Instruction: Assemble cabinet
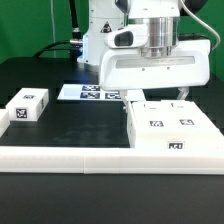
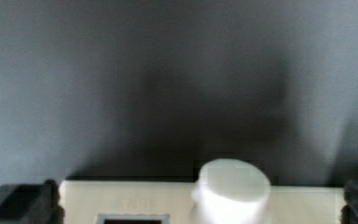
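Observation:
The cabinet (image 1: 172, 128), a large white box with black-and-white tags on its top and front, lies on the black table at the exterior view's right. My gripper (image 1: 155, 97) hangs just above its far edge, open, with nothing between the fingers. In the wrist view the dark fingertips (image 2: 23, 203) stand wide apart at the two lower corners, on either side of the cabinet's white top (image 2: 140, 195) and a white round peg (image 2: 233, 192) rising from it. A small white tagged block (image 1: 27, 106) sits apart at the exterior view's left.
The marker board (image 1: 93, 93) lies flat behind the cabinet, near the arm's base. A long low white rail (image 1: 100, 160) runs across the table in front of the cabinet. Bare black tabletop (image 1: 80, 125) lies between the small block and the cabinet.

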{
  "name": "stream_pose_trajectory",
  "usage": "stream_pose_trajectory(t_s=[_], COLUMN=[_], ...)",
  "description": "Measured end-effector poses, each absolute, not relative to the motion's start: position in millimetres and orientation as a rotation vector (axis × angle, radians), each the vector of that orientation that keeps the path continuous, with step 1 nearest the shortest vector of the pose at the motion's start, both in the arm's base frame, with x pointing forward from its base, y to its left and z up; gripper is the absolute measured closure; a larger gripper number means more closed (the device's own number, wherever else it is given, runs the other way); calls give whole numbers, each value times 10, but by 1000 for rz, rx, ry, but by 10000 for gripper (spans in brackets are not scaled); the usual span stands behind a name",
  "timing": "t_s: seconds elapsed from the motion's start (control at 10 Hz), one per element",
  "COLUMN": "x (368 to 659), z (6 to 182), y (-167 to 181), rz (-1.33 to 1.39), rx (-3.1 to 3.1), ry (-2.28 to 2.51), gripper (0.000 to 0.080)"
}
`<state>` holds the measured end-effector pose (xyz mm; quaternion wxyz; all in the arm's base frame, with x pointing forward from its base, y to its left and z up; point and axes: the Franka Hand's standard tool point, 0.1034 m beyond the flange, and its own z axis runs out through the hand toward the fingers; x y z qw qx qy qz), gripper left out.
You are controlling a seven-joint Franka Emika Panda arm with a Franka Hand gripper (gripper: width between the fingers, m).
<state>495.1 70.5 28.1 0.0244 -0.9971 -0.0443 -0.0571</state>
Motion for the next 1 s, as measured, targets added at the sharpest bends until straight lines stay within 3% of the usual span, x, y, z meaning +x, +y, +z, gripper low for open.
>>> stream_pose_trajectory(t_s=[0.6,1.0], x=[4828,4831], z=[98,103], y=[787,809], rz=[-160,-159], rx=[-3104,-3103], ry=[-91,-103], gripper=[2,2])
